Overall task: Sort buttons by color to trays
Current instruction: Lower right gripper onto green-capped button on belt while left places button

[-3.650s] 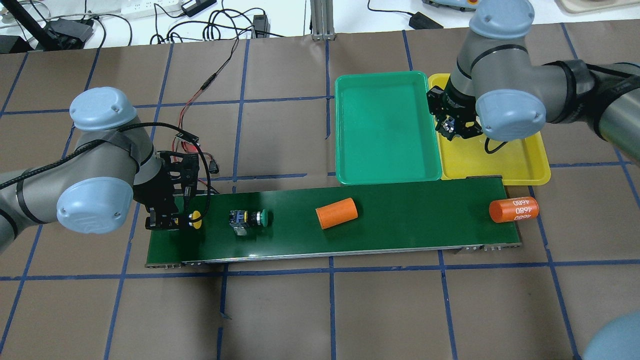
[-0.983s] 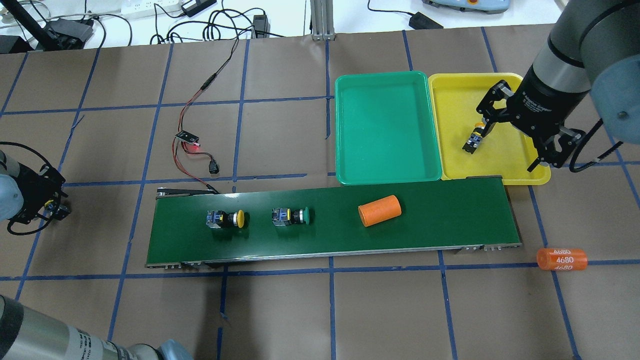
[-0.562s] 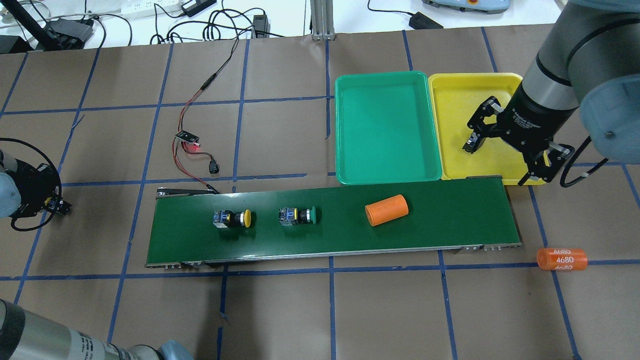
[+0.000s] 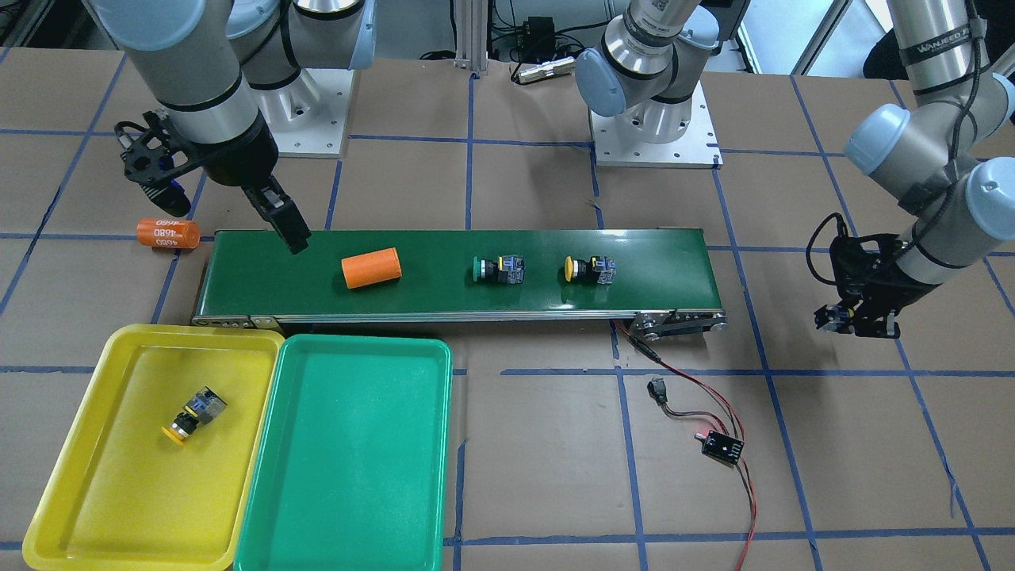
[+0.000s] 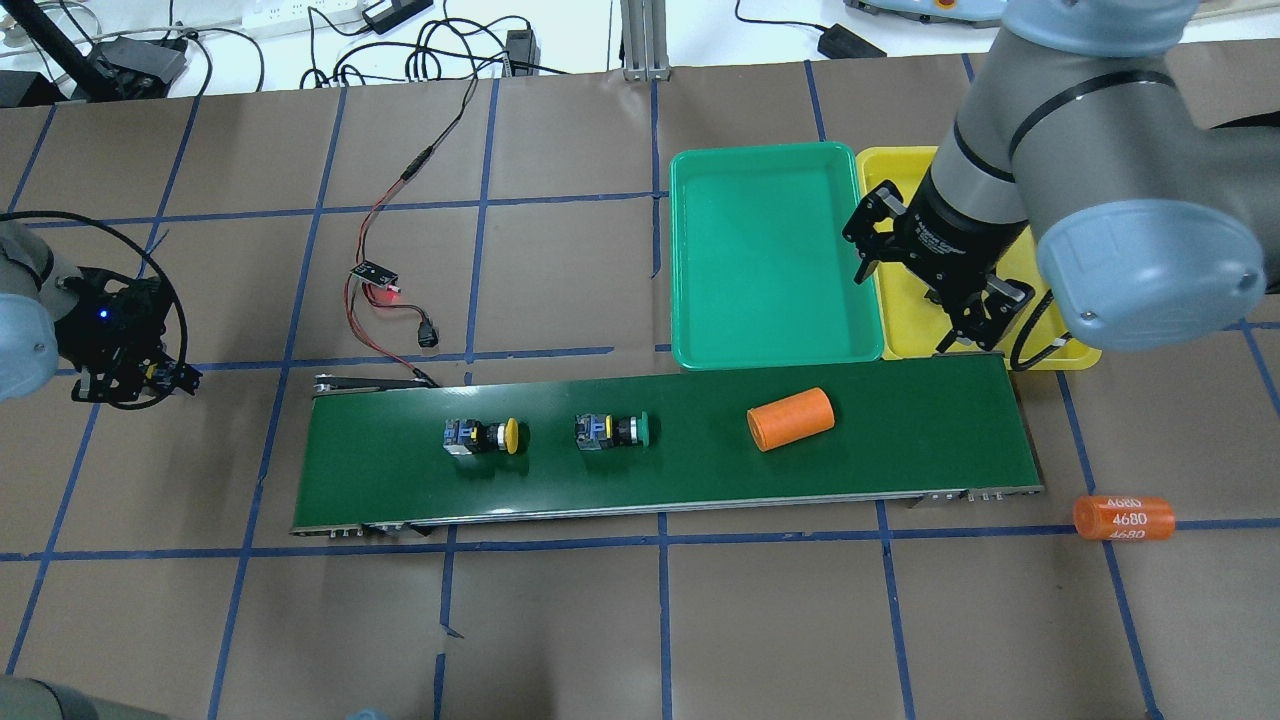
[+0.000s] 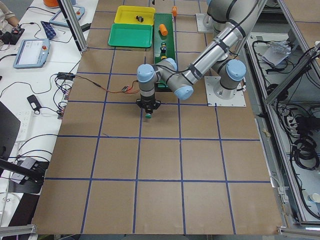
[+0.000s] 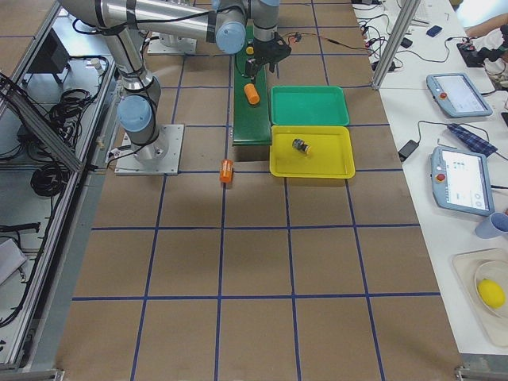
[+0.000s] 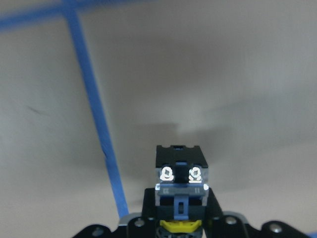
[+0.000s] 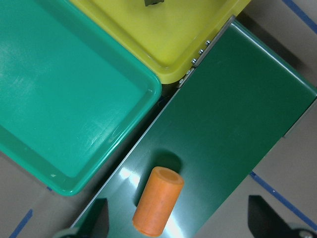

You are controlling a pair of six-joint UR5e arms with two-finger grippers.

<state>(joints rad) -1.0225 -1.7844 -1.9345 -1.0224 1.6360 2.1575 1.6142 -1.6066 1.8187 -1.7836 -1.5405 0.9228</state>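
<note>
One yellow button point(image 4: 193, 415) sits in the yellow tray point(image 4: 95, 476); my left gripper point(image 8: 181, 201) clamps a second button point(image 8: 181, 163), my right gripper point(image 5: 908, 300) gapes empty, and two more lie unsorted on the conveyor belt point(image 5: 900, 440).

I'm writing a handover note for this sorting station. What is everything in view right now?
Belt: one, dark green, mid-table.
Trays: two, yellow tray and green tray, side by side at one end of the belt.
Yellow buttons: two; one on the belt, one in the yellow tray.
Green buttons: two; one on the belt beside a yellow one, one in the left gripper.
Orange cylinders: two; one on the belt, one marked 4680 on the table off the belt's end.
Circuit board: one, black, red wires, on the table.
Left gripper: shut on a green button, beyond the belt's far end.
Right gripper: open, empty, above the belt end by the trays.
</note>
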